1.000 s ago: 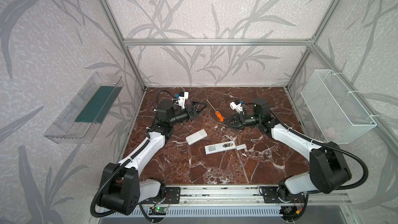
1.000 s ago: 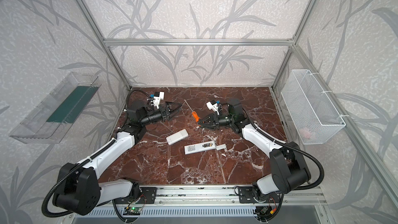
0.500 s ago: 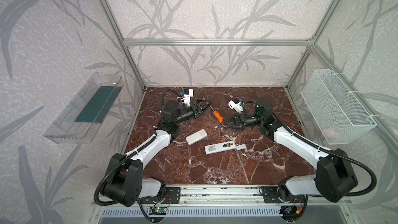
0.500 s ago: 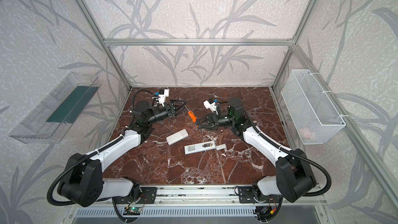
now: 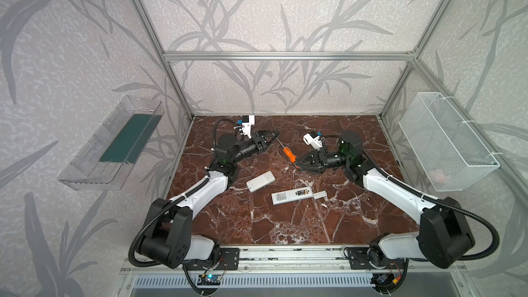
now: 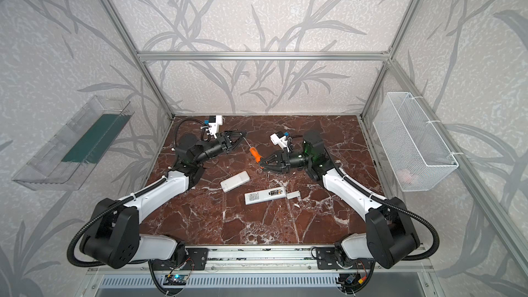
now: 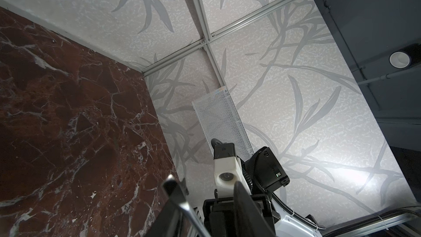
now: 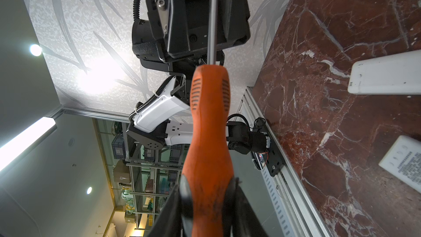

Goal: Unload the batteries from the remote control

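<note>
White-shelled arms [image 5: 200,192], black joints [image 5: 168,235], ribbed black cables [image 5: 497,242].

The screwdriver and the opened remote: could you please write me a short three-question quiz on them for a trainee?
1. Multiple choice: what does the right gripper hold?
A. the orange-handled screwdriver
B. a white remote
C. a loose battery cover

2. True or false: the batteries have already been taken out of the open remote.

3. Short answer: which part of the screwdriver lies between the fingers of the left gripper?

Key
1. A
2. False. They sit in the remote's open compartment.
3. Its metal shaft, near the tip.
</note>
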`<act>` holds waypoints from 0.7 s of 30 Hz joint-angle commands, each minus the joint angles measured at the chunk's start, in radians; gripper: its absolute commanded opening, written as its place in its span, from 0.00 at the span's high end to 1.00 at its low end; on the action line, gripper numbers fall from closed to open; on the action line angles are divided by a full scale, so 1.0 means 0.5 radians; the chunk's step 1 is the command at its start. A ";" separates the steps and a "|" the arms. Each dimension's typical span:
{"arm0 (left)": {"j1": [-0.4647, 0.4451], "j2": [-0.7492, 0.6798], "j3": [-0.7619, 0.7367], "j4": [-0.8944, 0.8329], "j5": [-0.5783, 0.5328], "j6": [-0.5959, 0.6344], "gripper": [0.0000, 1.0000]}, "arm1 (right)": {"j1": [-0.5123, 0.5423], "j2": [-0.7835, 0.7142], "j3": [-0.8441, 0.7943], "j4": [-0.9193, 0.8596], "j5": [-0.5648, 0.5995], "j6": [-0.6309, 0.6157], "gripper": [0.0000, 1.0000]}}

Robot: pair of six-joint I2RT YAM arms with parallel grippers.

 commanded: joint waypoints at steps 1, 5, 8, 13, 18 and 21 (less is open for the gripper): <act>-0.010 0.027 0.025 0.171 0.056 -0.082 0.77 | 0.006 0.013 -0.020 0.114 -0.028 0.001 0.90; -0.010 0.040 0.013 0.179 0.053 -0.092 0.96 | 0.006 0.021 -0.029 0.118 -0.027 -0.001 0.88; -0.010 0.045 -0.004 0.191 0.055 -0.103 1.00 | 0.001 0.030 -0.035 0.104 -0.015 -0.012 0.81; -0.008 0.034 -0.061 0.192 0.039 -0.111 1.00 | -0.017 -0.008 -0.042 0.033 0.029 -0.077 0.45; -0.010 0.050 -0.070 0.124 0.041 -0.116 1.00 | -0.034 -0.064 0.058 -0.424 0.101 -0.438 0.27; -0.010 0.071 -0.057 0.046 0.015 -0.117 1.00 | -0.054 -0.087 0.114 -0.651 0.197 -0.636 0.24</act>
